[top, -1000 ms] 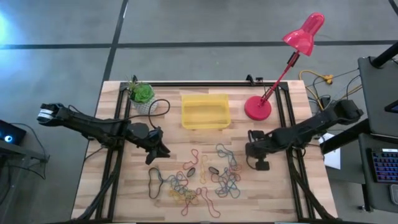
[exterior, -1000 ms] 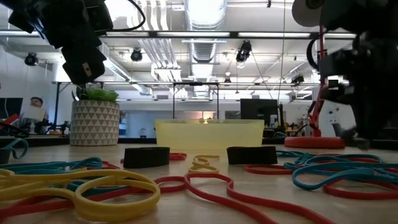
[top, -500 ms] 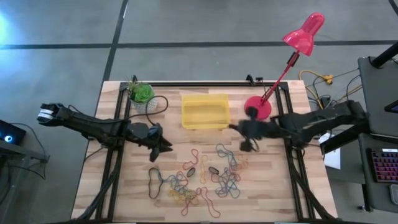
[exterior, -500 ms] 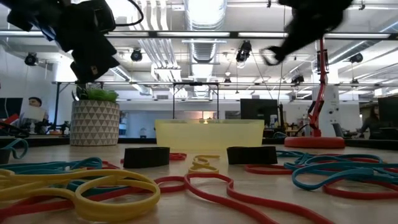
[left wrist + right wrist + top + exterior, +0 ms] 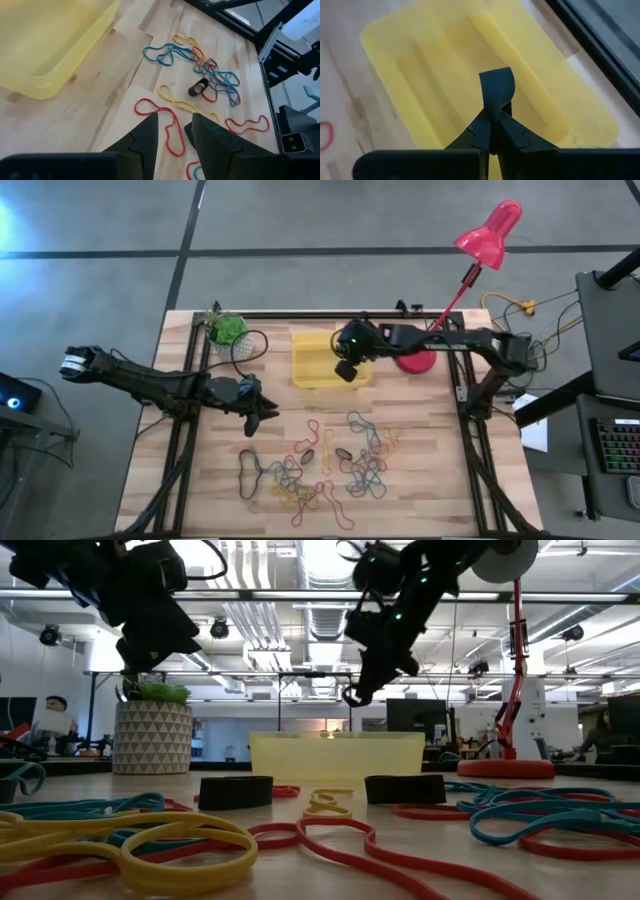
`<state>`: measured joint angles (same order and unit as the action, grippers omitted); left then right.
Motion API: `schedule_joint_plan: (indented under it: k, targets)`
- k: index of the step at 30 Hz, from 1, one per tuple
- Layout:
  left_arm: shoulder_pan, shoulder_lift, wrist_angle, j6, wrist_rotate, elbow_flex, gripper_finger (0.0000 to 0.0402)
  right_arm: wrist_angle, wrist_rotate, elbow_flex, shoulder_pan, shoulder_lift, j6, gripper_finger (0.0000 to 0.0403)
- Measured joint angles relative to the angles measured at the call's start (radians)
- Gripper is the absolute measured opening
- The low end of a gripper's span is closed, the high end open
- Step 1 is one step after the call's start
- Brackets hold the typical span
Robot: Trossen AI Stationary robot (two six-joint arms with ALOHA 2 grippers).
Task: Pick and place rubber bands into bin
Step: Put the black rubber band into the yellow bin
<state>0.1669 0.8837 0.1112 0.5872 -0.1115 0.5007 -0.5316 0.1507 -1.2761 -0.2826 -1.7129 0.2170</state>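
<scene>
From my remote station I find no readable text, label, brand, number or sign in any view, whether on the table, the arms or the room behind it.

Robotics lab or open workshop hall: the low view shows a high ceiling with exposed ducts (image 5: 330,565), strip lights and black ceiling-mounted spotlights (image 5: 391,624), with monitors (image 5: 417,717) and cluttered benches far behind and a person (image 5: 52,718) seated at the left edge. The high view shows a wooden table (image 5: 190,485) on a black metal frame (image 5: 182,450) standing on a grey concrete floor (image 5: 100,280) with taped lines, two dark arms bolted at its sides, loose cables (image 5: 510,315) and a keyboard (image 5: 618,445) on a side desk. A red desk lamp (image 5: 460,280) and a small potted plant (image 5: 226,332) are the only homely items.
</scene>
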Motion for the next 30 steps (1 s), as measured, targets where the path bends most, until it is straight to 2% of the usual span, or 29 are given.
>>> schedule_joint_plan:
  k: [3,7,16,21,25,28,30]
  targets:
    - [0.0,0.0,-0.001,0.0,0.0,0.0,0.0104,-0.073,-0.009,-0.072,-0.011,-0.059,-0.027,0.0009]
    - [0.0,0.0,0.0,0.0,0.0,0.0,0.0104,-0.108,-0.095,-0.124,-0.016,-0.104,-0.115,0.0026]
    - [0.0,0.0,0.003,-0.013,0.0,0.0,0.0104,-0.113,-0.09,-0.132,-0.02,-0.095,-0.105,0.0133]
    - [0.0,0.003,0.004,-0.022,0.007,0.0,0.0104,-0.132,-0.04,-0.112,-0.02,-0.089,-0.106,0.0169]
    - [0.009,0.005,0.029,-0.029,0.132,0.0,0.0104,-0.16,-0.105,-0.099,-0.009,-0.061,-0.134,0.0179]
    - [0.029,0.008,0.138,-0.028,0.229,0.0,0.0104,-0.213,-0.132,-0.082,0.023,-0.029,-0.18,0.0179]
    - [0.055,0.011,0.239,-0.029,0.24,0.0,0.0104,-0.228,-0.137,-0.062,0.049,0.006,-0.199,0.0177]
